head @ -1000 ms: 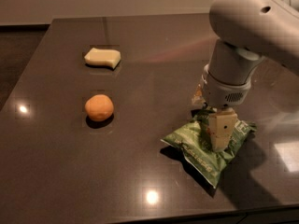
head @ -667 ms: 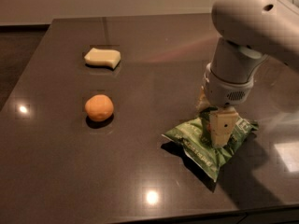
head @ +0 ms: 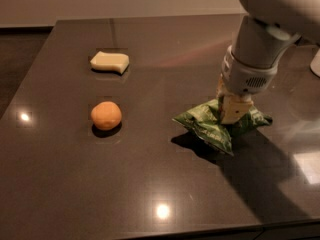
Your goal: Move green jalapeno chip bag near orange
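The green jalapeno chip bag (head: 207, 125), crinkly green foil, is at the right of the dark table (head: 150, 194). My gripper (head: 231, 113) comes down from the white arm and is shut on the bag's middle. The bag's left end hangs a little above the table, with its shadow beneath. The orange (head: 106, 115), small and round, sits on the table to the left of the bag, well apart from it.
A pale yellow rectangular block (head: 109, 62) lies behind the orange at the back left. The table's front edge runs along the bottom of the view. A white object shows at the far right edge (head: 315, 63).
My gripper has risen with the bag in it; the bag has lifted off the table. The orange and the yellow block have not moved.
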`<state>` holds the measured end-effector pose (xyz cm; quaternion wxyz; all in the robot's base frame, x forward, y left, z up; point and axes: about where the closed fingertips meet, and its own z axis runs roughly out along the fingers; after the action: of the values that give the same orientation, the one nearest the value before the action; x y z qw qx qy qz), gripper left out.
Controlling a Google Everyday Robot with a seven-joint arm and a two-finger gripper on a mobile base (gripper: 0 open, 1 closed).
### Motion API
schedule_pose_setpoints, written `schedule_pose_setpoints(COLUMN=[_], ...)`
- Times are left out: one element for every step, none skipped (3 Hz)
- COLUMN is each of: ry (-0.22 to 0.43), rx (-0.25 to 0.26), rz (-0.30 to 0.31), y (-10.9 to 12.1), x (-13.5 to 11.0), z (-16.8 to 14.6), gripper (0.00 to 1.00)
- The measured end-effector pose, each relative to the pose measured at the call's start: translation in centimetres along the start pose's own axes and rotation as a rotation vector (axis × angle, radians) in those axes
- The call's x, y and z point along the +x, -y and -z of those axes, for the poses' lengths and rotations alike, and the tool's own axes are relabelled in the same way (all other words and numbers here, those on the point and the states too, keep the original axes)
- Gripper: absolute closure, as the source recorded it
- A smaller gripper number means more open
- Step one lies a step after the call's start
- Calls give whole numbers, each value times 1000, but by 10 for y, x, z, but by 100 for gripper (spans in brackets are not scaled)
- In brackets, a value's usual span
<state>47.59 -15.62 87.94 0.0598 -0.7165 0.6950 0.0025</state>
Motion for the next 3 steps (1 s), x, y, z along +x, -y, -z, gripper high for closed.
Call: schedule_pose_setpoints(ry=[40,99,168], rx=[48,87,120], rz=[-30,-67,-120], y=[31,74,131], x=[-8,-22,-42], z=[24,44,52], gripper=[100,100,100])
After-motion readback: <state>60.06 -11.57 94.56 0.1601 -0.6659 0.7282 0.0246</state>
